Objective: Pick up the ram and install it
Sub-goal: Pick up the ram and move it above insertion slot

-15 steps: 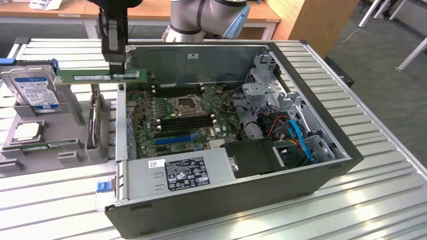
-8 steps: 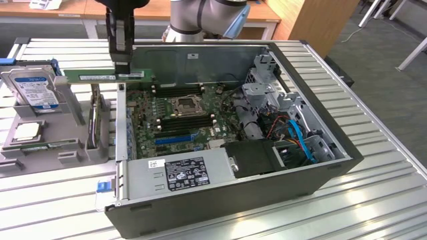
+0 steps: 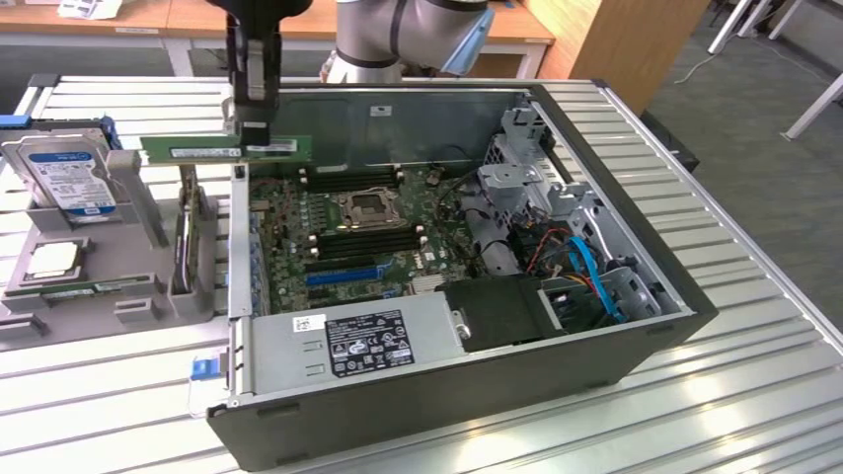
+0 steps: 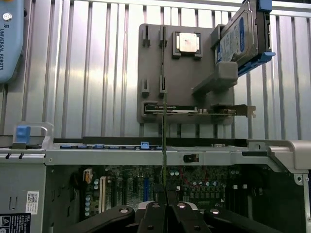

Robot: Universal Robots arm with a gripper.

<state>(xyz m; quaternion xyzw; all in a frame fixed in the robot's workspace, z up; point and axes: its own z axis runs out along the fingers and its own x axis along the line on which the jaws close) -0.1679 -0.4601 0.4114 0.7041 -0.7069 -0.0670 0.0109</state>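
While you carry the ram (image 3: 217,149), treat the open computer case (image 3: 435,410) as your reference. The claw (image 3: 252,126) is closed on the stick's upper edge, a little to one side of its middle, and holds it clear of everything. The board hangs on its long edge, level, above the case wall that faces the grey holder (image 3: 79,286). Part of it is over the case's inside and part is outside it.

Because the grip is off-centre, I judge that the free end could swing or sag, so move slowly and avoid sudden turns of the wrist. Keep the stick high enough to pass over the case wall without clipping it. From the wrist view the ram (image 4: 164,145) reads as a thin line edge-on, which is your best check for tilt: keep that line straight and upright between the fingertips (image 4: 154,209).

Inside the case, the memory slots (image 3: 353,179) lie on either side of the processor socket (image 3: 365,205). Match the board's long edge to the direction of a slot before any descent; a skewed or tilted approach would, I think, jam a corner. I cannot tell from these views which way the notch faces.
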